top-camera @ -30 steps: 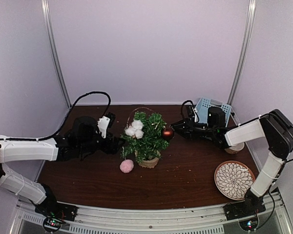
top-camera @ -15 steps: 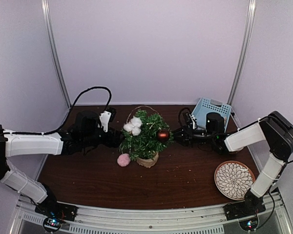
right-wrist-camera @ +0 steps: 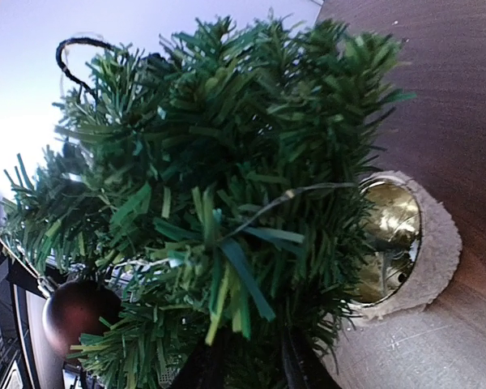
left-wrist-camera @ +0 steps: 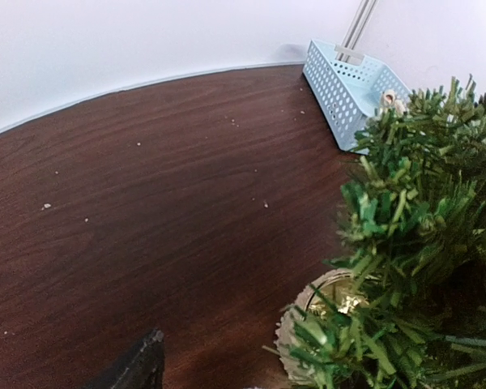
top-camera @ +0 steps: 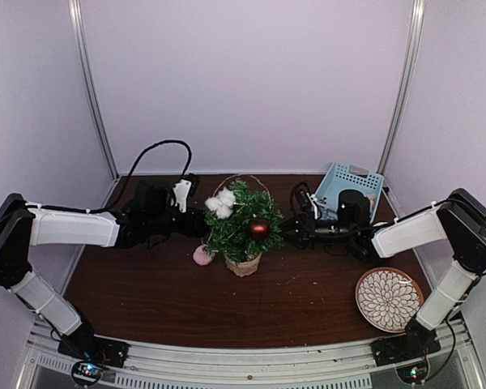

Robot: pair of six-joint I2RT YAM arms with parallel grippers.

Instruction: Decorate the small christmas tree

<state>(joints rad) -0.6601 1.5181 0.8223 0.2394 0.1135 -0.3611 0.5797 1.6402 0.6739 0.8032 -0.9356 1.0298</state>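
Small christmas tree (top-camera: 243, 231) upright mid-bench (top-camera: 308, 300), red bauble (top-camera: 258, 228) now deeper among its branches than a second ago. Left tool (top-camera: 198, 228) spread wide, moved in at tree's left. Right tool (top-camera: 285, 231) advanced into branches, grip impossible to tell.

Light: we see soft, even brightness overhead.
Glare: we see pale sheen on the worktop (left-wrist-camera: 146, 178).
Blur: we find the small christmas tree (right-wrist-camera: 227, 186) soft up close.
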